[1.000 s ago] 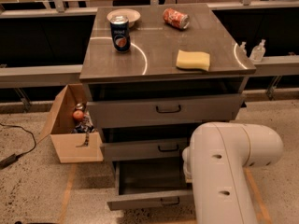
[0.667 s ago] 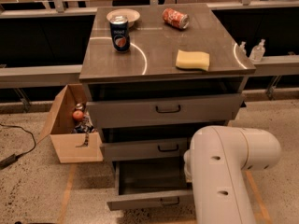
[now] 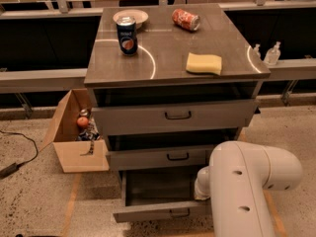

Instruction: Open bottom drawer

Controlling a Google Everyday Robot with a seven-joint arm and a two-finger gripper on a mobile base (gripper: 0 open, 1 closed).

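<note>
The grey cabinet has three drawers. The bottom drawer (image 3: 160,212), with the shortest front and a small black bar handle (image 3: 180,214), stands pulled out towards me, its dark inside (image 3: 158,184) showing. My white arm (image 3: 244,181) reaches down at the lower right, its wrist end (image 3: 201,184) over the drawer's right side. My gripper pokes out to the left of the arm, near the drawer's right end.
The middle drawer (image 3: 163,157) and top drawer (image 3: 173,116) are slightly ajar. On the cabinet top are a dark can (image 3: 128,35), a bowl (image 3: 131,17), a red can lying down (image 3: 186,19) and a yellow sponge (image 3: 204,63). An open cardboard box (image 3: 79,152) stands to the left.
</note>
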